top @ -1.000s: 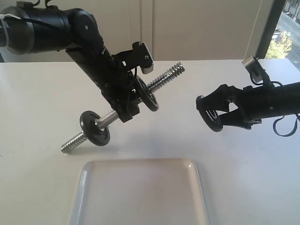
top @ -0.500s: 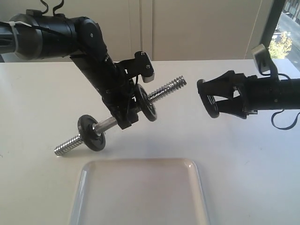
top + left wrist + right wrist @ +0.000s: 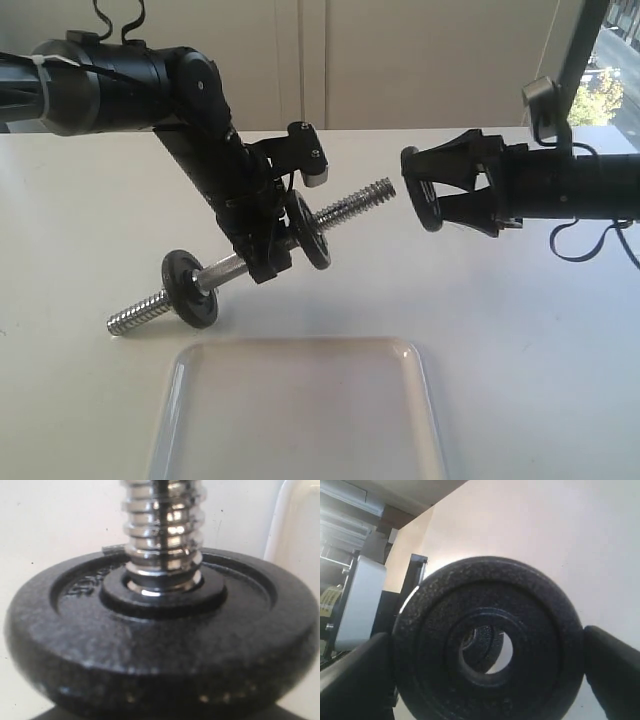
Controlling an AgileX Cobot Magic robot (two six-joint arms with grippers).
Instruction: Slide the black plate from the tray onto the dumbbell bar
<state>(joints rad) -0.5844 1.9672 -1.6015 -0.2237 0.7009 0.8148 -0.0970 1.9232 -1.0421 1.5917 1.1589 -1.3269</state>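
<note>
My left gripper (image 3: 264, 256) is shut on the smooth middle of the dumbbell bar (image 3: 350, 206) and holds it tilted above the table. Two black discs sit on the bar, one (image 3: 190, 288) on the lower side and one (image 3: 309, 230) beside the gripper. In the left wrist view a disc (image 3: 160, 630) fills the frame with the threaded bar (image 3: 162, 530) passing through it. My right gripper (image 3: 425, 190) is shut on the black plate (image 3: 417, 202), held on edge a short gap from the bar's upper threaded tip. The plate (image 3: 485, 605) sits between both fingers (image 3: 355, 680); another disc shows through its hole. The tray (image 3: 300, 410) is empty.
The clear tray lies at the table's front edge, below the bar; its rim (image 3: 300, 530) shows in the left wrist view. White table (image 3: 520, 320) spreads all around. A wall and a window frame (image 3: 570, 60) stand behind.
My right gripper has carried the plate up and to the left, close to the bar's threaded tip. The left arm has shifted the bar slightly left and down.
</note>
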